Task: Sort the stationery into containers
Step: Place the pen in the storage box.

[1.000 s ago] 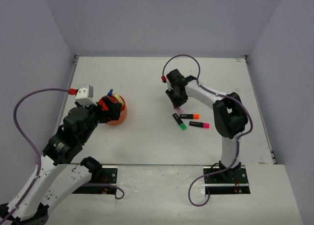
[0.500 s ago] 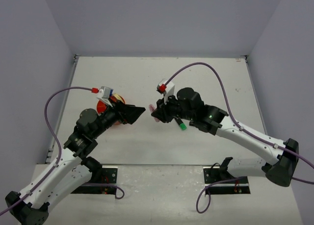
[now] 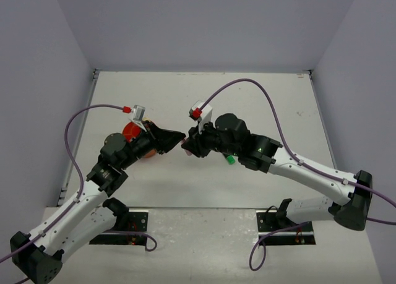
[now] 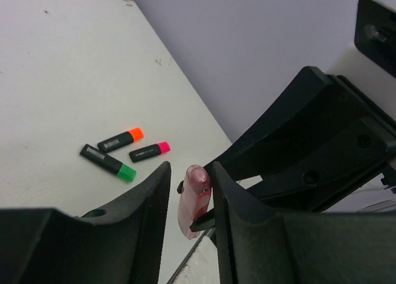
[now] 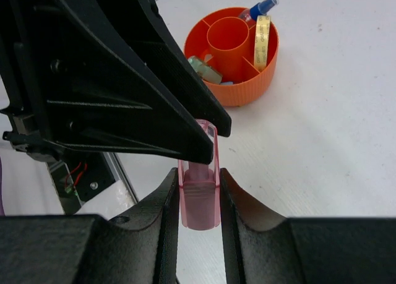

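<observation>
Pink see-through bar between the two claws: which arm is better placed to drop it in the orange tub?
Left, probably. The open left gripper flanks the translucent pink bar clamped by the right gripper, and the round orange plastic tub sits right beside the left arm.

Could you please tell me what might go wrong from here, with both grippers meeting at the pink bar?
1. The right gripper holds the pink bar, apparently in mid-air, while the left gripper brackets it with a gap; an early release could drop it.
2. Both grippers' fingers crowd the bar, so they might collide or pinch only its tip.
</observation>
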{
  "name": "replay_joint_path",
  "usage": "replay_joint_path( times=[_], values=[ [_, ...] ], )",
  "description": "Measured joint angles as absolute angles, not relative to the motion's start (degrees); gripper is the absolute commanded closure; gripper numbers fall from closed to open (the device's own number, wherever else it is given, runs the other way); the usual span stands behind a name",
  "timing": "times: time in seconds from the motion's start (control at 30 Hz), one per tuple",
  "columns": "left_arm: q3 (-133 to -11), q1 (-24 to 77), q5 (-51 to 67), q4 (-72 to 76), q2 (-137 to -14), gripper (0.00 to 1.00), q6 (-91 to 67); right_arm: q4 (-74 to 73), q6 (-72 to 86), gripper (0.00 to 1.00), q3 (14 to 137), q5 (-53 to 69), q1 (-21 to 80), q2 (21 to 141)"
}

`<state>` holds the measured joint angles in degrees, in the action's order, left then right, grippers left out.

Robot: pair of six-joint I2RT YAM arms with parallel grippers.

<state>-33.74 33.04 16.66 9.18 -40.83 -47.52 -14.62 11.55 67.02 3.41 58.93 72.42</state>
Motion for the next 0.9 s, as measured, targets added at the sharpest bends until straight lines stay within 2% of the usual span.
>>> replay_joint_path(
  times=[0.03,0.1,0.13,0.2,0.23,0.27,0.3,0.33,0.37,0.5,0.7,0.9],
  values=[
    [-33.7,33.0,17.0,9.2,-41.2,0.73,-47.5,-14.6,11.6,1.0,67.3,3.0,59.1,72.5],
    [-33.7,33.1,17.9,9.6,-41.9,0.93,-47.5,-14.9,11.6,1.0,67.8,2.3,59.2,72.6],
    [-33.7,33.1,18.4,9.9,-42.3,0.99,-47.5,-15.2,11.6,1.0,68.1,2.0,59.2,72.7],
    [-33.8,33.1,19.1,10.6,-43.0,1.0,-47.5,-15.8,11.6,0.98,68.5,1.2,59.3,73.1],
    [-33.8,33.0,19.2,10.7,-43.4,1.0,-47.4,-16.0,11.6,0.92,68.6,0.7,59.3,73.4],
    [-33.8,33.0,19.3,10.7,-43.8,1.0,-47.3,-16.2,11.6,0.8,68.6,0.3,59.3,73.6],
    [-33.8,33.0,19.2,10.5,-44.1,1.0,-47.2,-16.4,11.6,0.53,68.6,-0.2,59.3,73.8],
    [-33.9,33.0,19.0,10.2,-44.2,1.0,-46.9,-16.5,11.6,0.16,68.6,-0.5,59.4,74.0],
    [-34.0,33.0,18.9,9.8,-44.3,1.0,-46.7,-16.6,11.6,0.02,68.6,-0.7,59.4,74.1],
    [-38.0,33.3,11.3,0.6,-44.1,1.0,-43.2,-16.4,12.4,0.01,68.1,-4.4,59.6,73.9],
    [-44.2,33.4,-16.5,-13.1,-45.6,1.0,-38.1,-16.4,15.4,0.01,59.9,-15.2,59.6,67.6],
    [-44.1,33.3,-34.2,-16.5,-52.3,1.0,-36.1,-17.4,16.8,0.01,54.4,-20.7,59.1,59.7]
  ],
)
